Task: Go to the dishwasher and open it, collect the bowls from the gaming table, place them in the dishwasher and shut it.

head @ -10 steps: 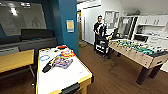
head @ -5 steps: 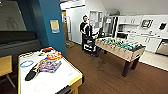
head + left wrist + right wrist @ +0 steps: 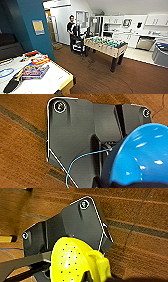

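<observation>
On my left wrist camera the blue bowl (image 3: 142, 156) sits huge and glossy right against the dark wrist plate, carried above the brown wooden floor (image 3: 22, 144); I cannot tell how the left gripper's fingers stand, they are hidden behind the bowl. A thin blue wire (image 3: 82, 156) curves across the plate just beside it.

On my right wrist camera the yellow-green bowl (image 3: 72, 260) is in the same spot against its plate, its surface dotted with small dark specks (holes or marks, I can't say which). Again I cannot tell the right gripper's state.

From the head camera, the gaming table (image 3: 60, 75) with its white top and yellow rim is at the lower left, close to me. On it lie a colourful box (image 3: 35, 71), a red-and-yellow pack (image 3: 40, 60) and a black paddle-like thing (image 3: 12, 83). A teal wall (image 3: 32, 15) rises behind it, bearing a yellow notice (image 3: 38, 26).

Across the floor stands the foosball table (image 3: 106, 46), and just beyond it a person (image 3: 72, 30) in dark clothes beside a control rig (image 3: 78, 42). The dishwasher (image 3: 145, 43), steel-fronted and shut, sits far right among white kitchen cabinets (image 3: 157, 20). A grey bin (image 3: 160, 55) stands at the right edge.
</observation>
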{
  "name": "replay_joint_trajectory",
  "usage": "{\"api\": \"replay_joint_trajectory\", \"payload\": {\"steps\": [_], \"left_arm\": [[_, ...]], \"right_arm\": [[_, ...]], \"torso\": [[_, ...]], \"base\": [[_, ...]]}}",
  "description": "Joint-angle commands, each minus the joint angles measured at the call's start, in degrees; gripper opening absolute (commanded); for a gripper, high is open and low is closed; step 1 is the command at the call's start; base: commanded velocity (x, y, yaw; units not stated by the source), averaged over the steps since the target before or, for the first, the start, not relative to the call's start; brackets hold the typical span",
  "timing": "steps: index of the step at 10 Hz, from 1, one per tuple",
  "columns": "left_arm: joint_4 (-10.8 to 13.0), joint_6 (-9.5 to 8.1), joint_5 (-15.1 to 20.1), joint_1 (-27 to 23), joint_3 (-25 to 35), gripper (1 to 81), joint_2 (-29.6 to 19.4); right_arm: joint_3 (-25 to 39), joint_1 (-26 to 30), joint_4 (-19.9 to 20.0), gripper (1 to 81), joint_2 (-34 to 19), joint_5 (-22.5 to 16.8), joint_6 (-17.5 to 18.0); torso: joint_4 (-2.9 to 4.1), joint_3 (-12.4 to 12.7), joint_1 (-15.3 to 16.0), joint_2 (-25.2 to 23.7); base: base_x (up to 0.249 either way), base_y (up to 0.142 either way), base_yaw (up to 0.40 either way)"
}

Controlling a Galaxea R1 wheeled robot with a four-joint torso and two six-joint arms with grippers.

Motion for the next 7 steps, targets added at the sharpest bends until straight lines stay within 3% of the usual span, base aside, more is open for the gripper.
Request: {"api": "replay_joint_trajectory", "payload": {"steps": [1,7], "left_arm": [[0.1,-0.02,3.4,-2.7,0.3,1.0,-0.7],[0.2,0.07,3.5,-2.7,0.3,1.0,-0.1]], "right_arm": [[0.2,1.6,-0.9,1.0,-2.0,-3.0,0.1],[-0.1,1.6,-1.0,1.0,0.1,-3.0,-0.5]], "torso": [[0.0,0.0,0.0,0.0],[0.0,0.0,0.0,0.0]], "base": [[0.0,0.0,-0.383],[0.0,0.0,-0.383]]}}
